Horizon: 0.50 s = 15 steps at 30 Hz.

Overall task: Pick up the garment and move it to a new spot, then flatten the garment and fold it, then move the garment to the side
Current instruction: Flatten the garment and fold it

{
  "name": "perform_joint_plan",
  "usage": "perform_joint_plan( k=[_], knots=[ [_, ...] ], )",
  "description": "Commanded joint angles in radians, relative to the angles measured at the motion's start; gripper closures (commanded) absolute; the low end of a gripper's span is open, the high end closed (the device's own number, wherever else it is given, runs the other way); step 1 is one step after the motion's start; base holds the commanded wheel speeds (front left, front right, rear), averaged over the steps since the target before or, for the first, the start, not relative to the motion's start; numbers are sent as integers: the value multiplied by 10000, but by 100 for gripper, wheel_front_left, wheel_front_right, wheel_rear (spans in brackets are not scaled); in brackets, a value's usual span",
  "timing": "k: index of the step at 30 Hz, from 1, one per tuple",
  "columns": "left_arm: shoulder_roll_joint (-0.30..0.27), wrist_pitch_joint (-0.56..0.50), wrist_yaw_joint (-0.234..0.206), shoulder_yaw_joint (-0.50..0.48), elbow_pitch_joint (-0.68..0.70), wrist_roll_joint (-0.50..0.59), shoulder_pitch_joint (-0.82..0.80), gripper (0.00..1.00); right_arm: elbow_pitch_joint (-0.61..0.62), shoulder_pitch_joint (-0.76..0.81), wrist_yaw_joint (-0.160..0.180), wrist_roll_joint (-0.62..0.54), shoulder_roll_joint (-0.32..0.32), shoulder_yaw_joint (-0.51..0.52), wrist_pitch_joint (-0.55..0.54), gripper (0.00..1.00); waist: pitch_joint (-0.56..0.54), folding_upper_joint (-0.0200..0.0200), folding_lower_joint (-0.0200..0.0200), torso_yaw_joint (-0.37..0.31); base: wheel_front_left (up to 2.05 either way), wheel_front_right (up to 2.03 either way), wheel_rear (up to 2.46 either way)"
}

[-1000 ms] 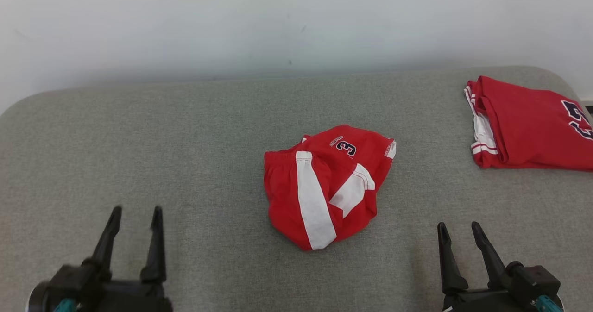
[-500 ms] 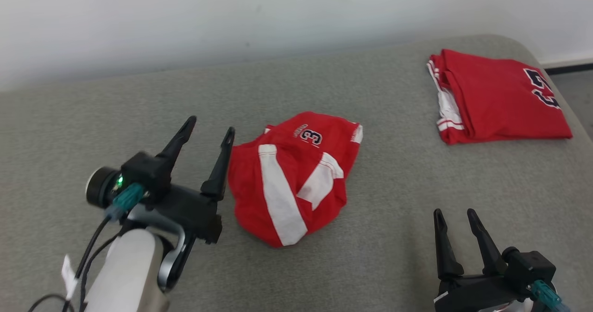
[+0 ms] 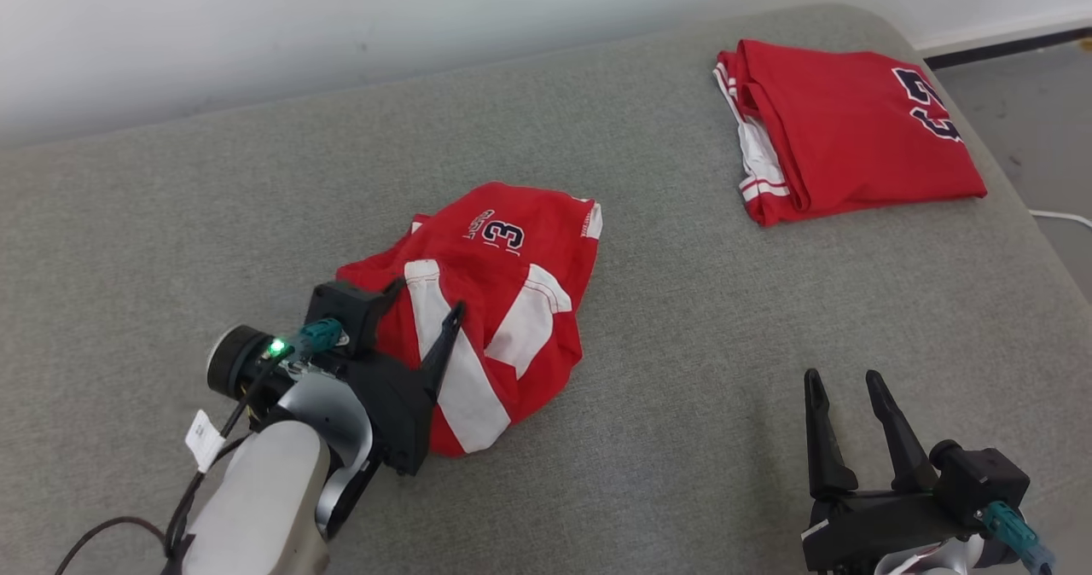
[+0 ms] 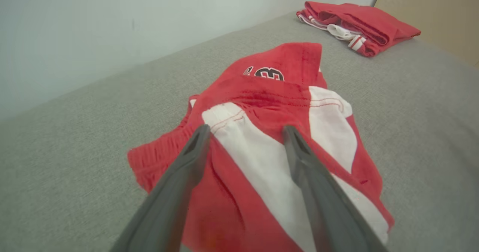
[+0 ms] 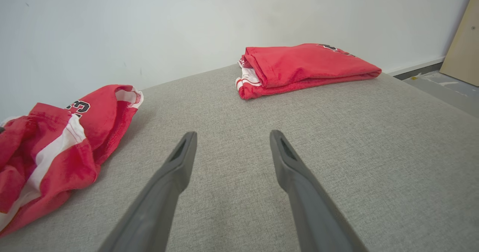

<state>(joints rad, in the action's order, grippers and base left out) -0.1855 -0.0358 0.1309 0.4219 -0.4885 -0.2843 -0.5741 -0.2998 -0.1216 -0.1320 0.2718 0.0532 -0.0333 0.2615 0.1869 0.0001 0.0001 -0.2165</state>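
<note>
The left gripper (image 3: 426,298) is held low over the near-left edge of the crumpled red garment (image 3: 512,281), with its fingers spread apart and nothing grasped. In the left wrist view a white stripe is straddled by the two fingers, apparently so that a bunched fold can be pinched for the lift; whether the cloth is touched cannot be told. The garment is found in a heap near the middle of the grey cushion (image 3: 682,370), unflattened, so the first pick-up is judged not yet made. The right gripper (image 3: 841,377) is kept well apart at the near right, fingers likewise released and empty, probably in reserve for spreading. A folded red jersey (image 3: 853,123) is laid at the far right corner, away from the working area.
</note>
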Motion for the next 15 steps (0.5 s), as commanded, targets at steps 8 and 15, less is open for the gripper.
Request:
perform_joint_plan(
  k=[8, 15],
  knots=[
    [-31, 47, -59, 130, -655, -50, 64, 100, 194, -20, 30, 5, -30, 119, 45, 0, 110, -1, -1, -193, 0, 0, 0],
    [-55, 840, -293, -65, -537, -151, 110, 100, 344, 168, 30, -59, -34, 218, 45, 0, -118, -1, -1, 91, 0, 0, 0]
  ],
)
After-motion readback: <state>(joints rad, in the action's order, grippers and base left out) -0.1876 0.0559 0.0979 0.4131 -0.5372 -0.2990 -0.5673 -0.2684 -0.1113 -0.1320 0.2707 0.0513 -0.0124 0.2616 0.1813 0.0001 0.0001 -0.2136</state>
